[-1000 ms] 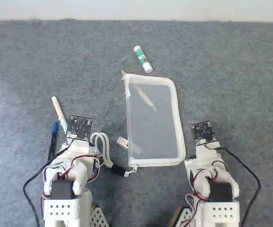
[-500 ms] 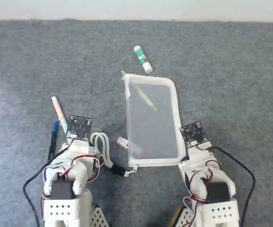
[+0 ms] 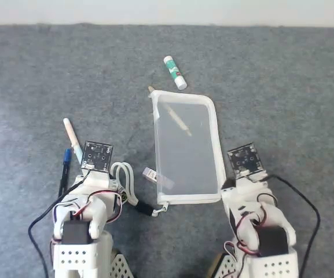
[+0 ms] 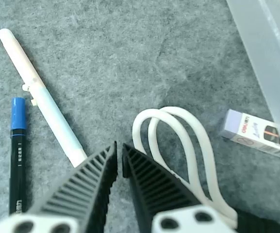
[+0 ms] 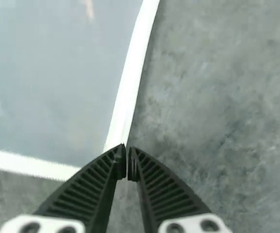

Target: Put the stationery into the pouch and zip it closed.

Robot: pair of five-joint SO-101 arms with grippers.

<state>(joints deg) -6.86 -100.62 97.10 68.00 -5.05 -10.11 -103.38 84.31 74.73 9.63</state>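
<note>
Pouch (image 3: 187,147): clear, white-rimmed, lying flat mid-table with its long sides running 12 to 6 o'clock. A slim pencil-like stick (image 3: 178,120) is seen through its far half.

Right gripper (image 5: 126,148): poised at the pouch's 5 o'clock corner. Its jaws are closed tip to tip right at the white rim; no rim is pinched. Open grey table (image 3: 294,104) is noted at the pouch's 3 o'clock.

Left gripper (image 4: 119,145): held low over the table at the pouch's 8 o'clock. Its jaws are all but closed and nothing is held.

Glue stick (image 3: 175,72): lying just beyond the pouch's far edge, at 12 o'clock, apart from it.

White pen (image 3: 72,138) and blue pen (image 3: 65,168): lying side by side at the left gripper's 10 o'clock, well apart from the pouch.

In the way: a small box (image 3: 149,173) is found partly under the pouch's 8 o'clock edge, and a white cable loop (image 3: 124,182) is spread between the left gripper and that box.
</note>
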